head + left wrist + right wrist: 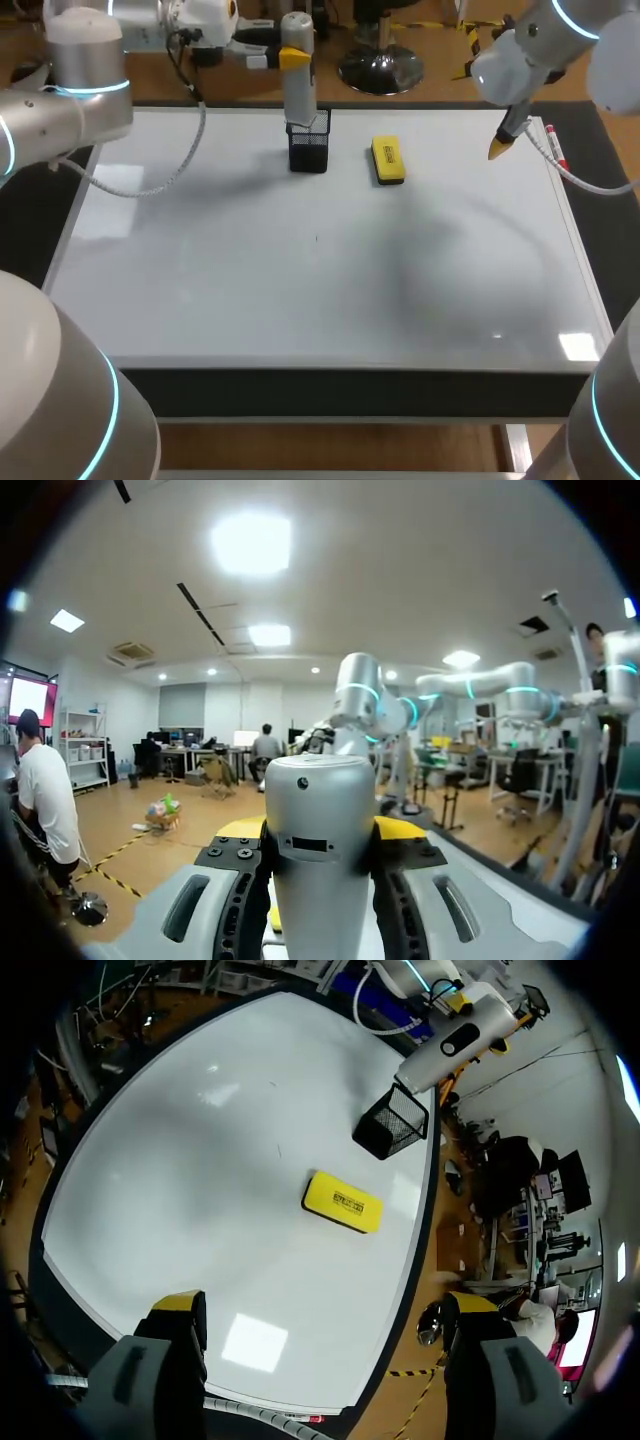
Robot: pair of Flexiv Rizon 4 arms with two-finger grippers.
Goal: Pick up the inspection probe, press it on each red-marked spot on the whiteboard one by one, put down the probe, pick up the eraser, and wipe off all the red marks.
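Observation:
The inspection probe (299,85), a silver cylinder, is held upright with its lower end just above the black mesh holder (309,146) at the back of the whiteboard (300,290). My left gripper (293,58) is shut on the probe's upper part; in the left wrist view the probe (320,790) fills the gap between the fingers (236,880). The yellow eraser (387,160) lies flat to the right of the holder. My right gripper (503,145) hangs open above the board's far right, with the eraser (342,1202) ahead of it. I see no red marks on the board.
A red-capped marker (553,146) lies along the board's right rim, near my right gripper. A faint dark speck (316,238) sits mid-board. The holder (392,1122) is close to the far edge. A cable hangs from my left arm over the board's back left.

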